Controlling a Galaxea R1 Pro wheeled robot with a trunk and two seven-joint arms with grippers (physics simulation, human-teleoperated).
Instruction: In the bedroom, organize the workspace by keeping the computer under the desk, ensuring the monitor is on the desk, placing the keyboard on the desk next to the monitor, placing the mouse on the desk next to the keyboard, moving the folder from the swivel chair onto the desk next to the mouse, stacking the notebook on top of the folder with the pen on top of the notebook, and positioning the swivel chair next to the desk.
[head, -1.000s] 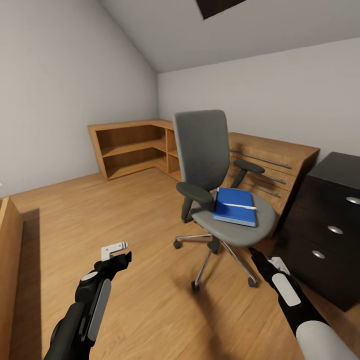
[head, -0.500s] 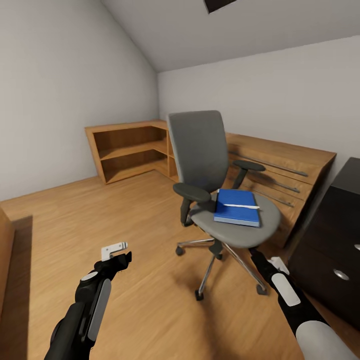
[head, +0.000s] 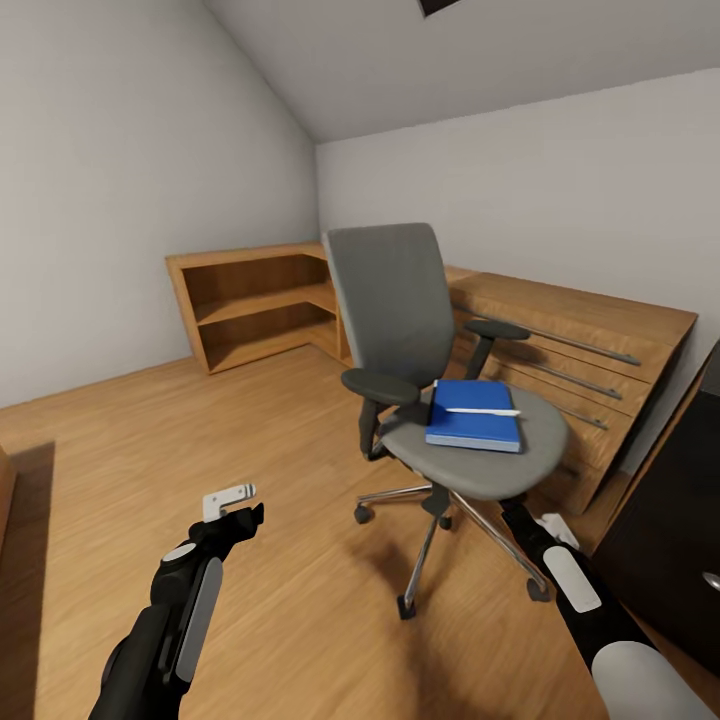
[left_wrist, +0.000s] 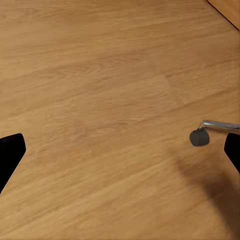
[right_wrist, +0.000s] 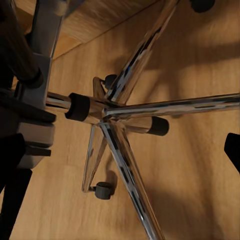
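You have open floor (head: 280, 440) ahead on your left, while the swivel chair (head: 440, 400) stands just before your right gripper (head: 515, 515), the dresser (head: 590, 360) behind it.

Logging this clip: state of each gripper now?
Left gripper: open, empty, above bare floor.
Right gripper: open, empty, beside the swivel chair base.

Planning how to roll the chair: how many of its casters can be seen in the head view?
4: one at the base's near left, one at the front, one by the right arm, one behind the post. More may be hidden.
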